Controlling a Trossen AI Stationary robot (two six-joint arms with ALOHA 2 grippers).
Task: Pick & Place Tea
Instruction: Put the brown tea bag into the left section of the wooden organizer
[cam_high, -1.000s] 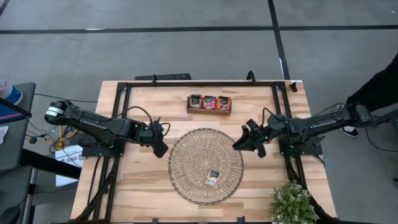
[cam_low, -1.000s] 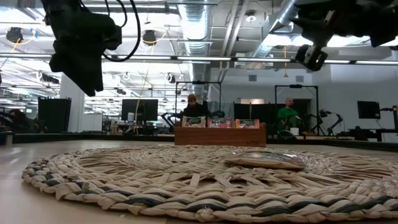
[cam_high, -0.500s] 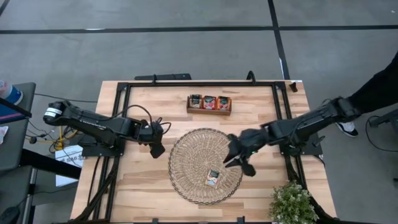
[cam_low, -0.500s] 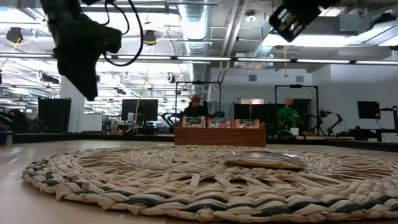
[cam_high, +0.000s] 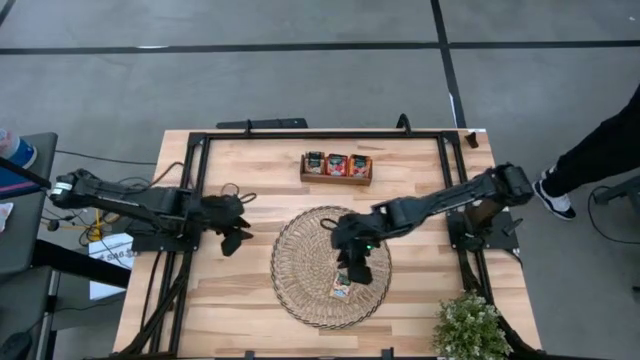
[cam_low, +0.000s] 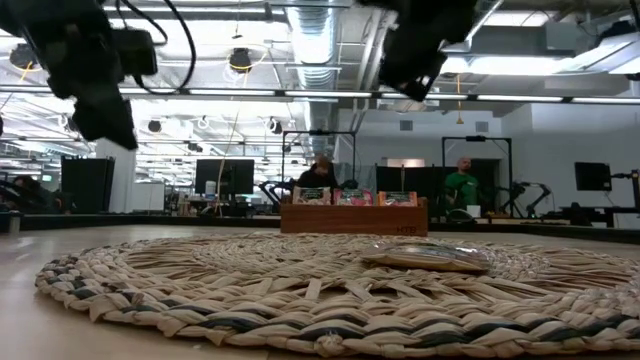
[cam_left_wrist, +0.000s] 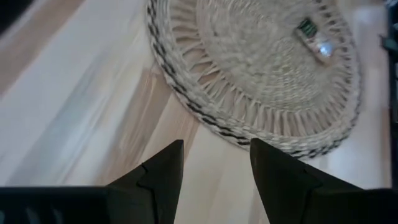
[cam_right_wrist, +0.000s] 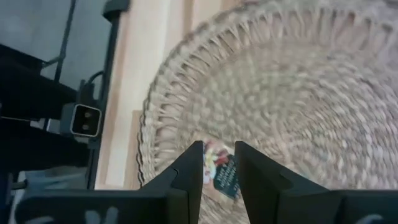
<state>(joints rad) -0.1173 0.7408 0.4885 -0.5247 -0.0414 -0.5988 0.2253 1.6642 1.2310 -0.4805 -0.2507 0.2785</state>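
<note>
One tea sachet (cam_high: 342, 287) lies flat on the round woven mat (cam_high: 300, 250), toward its near side; in the low view the sachet (cam_low: 425, 258) rests on the weave. Three more sachets (cam_high: 337, 164) stand in the brown wooden tray (cam_high: 336, 182) at the table's far side. My right gripper (cam_high: 352, 270) hangs above the mat just over the sachet, slanting down. It is open by a narrow gap, and the sachet (cam_right_wrist: 224, 171) shows between its fingers far below. My left gripper (cam_high: 232, 240) is open over bare table to the left of the mat (cam_left_wrist: 273, 81).
A potted plant (cam_high: 470, 325) stands at the table's near right corner. A black frame (cam_high: 195, 150) runs along the table's edges. A person's leg and shoe (cam_high: 600, 150) show beyond the right edge. Bare wood lies left and right of the mat.
My right gripper has swept from the mat's right rim toward the table's left and near side, out over the mat to a spot above the sachet, tipping downward. My left gripper has drawn back from the mat's left rim toward the table's left edge. The sachet has not moved.
</note>
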